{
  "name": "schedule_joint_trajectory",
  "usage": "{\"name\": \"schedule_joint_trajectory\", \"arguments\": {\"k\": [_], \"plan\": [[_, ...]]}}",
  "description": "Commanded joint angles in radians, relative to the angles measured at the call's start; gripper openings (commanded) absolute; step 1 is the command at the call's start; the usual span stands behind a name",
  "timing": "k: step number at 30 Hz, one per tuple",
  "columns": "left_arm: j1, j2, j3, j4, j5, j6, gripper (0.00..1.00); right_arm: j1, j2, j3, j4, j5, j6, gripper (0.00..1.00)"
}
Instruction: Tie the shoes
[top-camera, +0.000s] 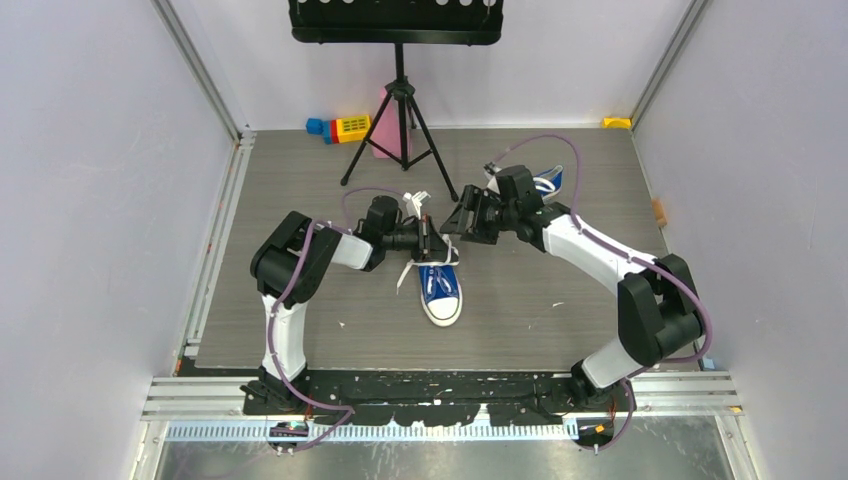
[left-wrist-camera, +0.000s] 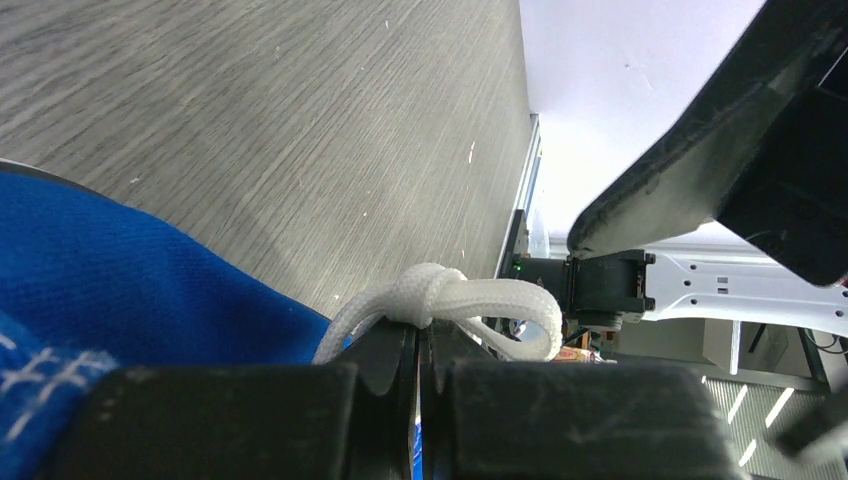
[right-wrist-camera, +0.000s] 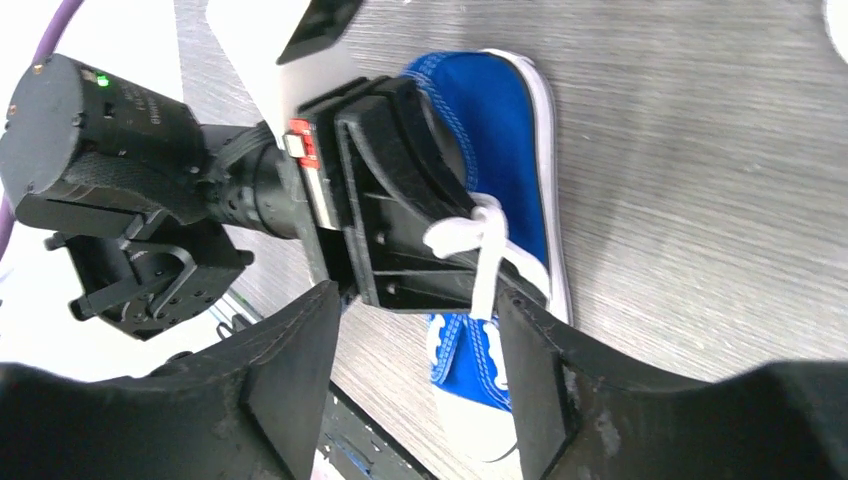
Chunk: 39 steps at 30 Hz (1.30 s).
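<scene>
Over blue sneaker, left end effector pinches woven lace, right end effector wide.

blue sneaker at centre, white toe nearward, lace knotted; second sneaker farther back, rightward

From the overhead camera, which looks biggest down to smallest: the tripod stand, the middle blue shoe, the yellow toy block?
1. tripod stand
2. blue shoe
3. yellow toy block (farther away, so possibly shrunk by distance)

Tripod stand at table's far edge; coloured blocks just left.
</scene>
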Motion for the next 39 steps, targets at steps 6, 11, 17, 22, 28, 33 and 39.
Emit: {"name": "schedule_joint_trajectory", "arguments": {"k": [6,11,17,22,28,33,39], "plan": [[0.008,-0.001,-0.009,-0.026,-0.022,0.024,0.0,-0.077,-0.036,-0.137,0.144,-0.073,0.053,0.46],[0.008,-0.008,-0.01,-0.028,-0.022,0.026,0.0,-0.095,0.021,-0.18,0.265,-0.136,0.115,0.45],[0.008,-0.014,-0.009,-0.03,-0.022,0.027,0.0,-0.108,0.083,-0.202,0.351,-0.181,0.169,0.42],[0.008,-0.018,-0.007,-0.032,-0.022,0.027,0.0,-0.115,0.102,-0.232,0.402,-0.195,0.196,0.38],[0.008,-0.025,-0.006,-0.033,-0.02,0.027,0.0,-0.119,0.122,-0.26,0.454,-0.216,0.229,0.36],[0.008,-0.023,-0.004,-0.032,-0.021,0.027,0.0,-0.119,0.145,-0.271,0.48,-0.231,0.246,0.39],[0.008,-0.026,-0.004,-0.031,-0.019,0.027,0.0,-0.119,0.16,-0.291,0.519,-0.241,0.267,0.37]]}}
